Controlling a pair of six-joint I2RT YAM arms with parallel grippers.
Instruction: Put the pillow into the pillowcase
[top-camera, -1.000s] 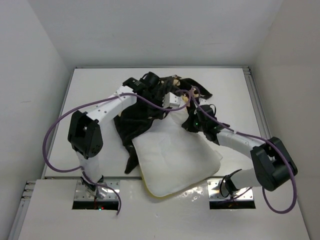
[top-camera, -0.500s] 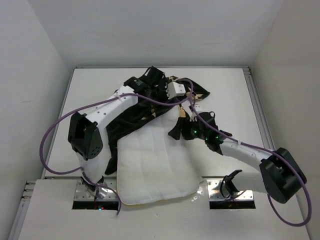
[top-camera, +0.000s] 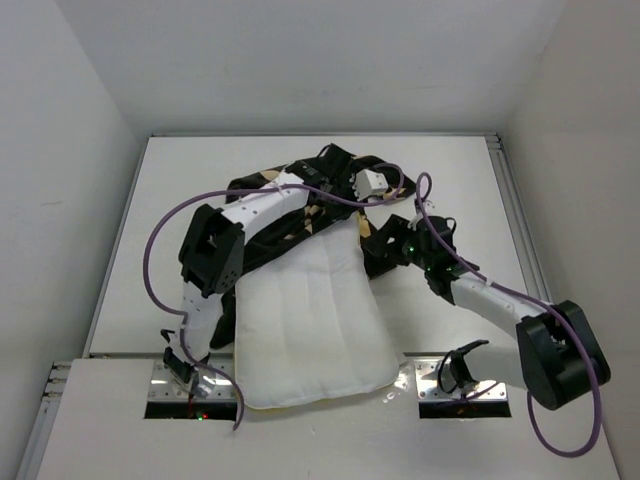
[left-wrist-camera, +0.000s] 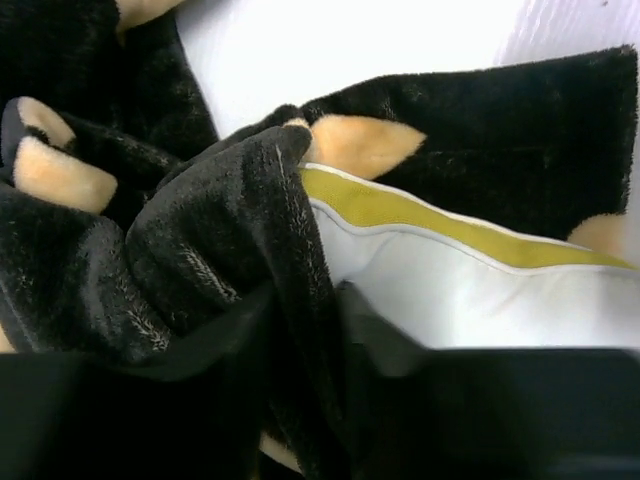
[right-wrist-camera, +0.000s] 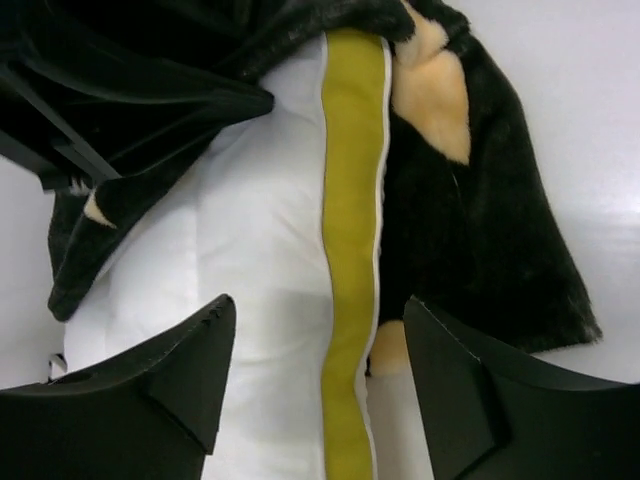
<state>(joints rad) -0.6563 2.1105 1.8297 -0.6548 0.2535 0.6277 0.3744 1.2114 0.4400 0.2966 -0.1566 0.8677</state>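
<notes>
The white quilted pillow (top-camera: 310, 320) lies lengthwise down the table, its near end over the front edge. Its far end sits in the mouth of the black, beige-patterned pillowcase (top-camera: 270, 205), which is bunched at the back. My left gripper (top-camera: 345, 198) is over that mouth; in the left wrist view a fold of the pillowcase (left-wrist-camera: 200, 250) fills the narrow gap of the gripper (left-wrist-camera: 310, 360), next to the pillow's yellow band (left-wrist-camera: 420, 215). My right gripper (top-camera: 377, 240) is at the pillow's far right corner. In the right wrist view that gripper (right-wrist-camera: 318, 300) stands open astride the yellow band (right-wrist-camera: 350, 200), nothing pinched.
White walls enclose the table (top-camera: 460, 190) on the left, back and right. A purple cable (top-camera: 150, 270) loops out from the left arm, another (top-camera: 560, 440) hangs by the right base. A flap of pillowcase (right-wrist-camera: 470, 230) lies right of the pillow.
Both grippers let go and opened wide. The pillow dropped and straightened toward the front edge. The left arm swung right and its jaws narrowed on a pillowcase fold; the right jaws narrowed somewhat.
</notes>
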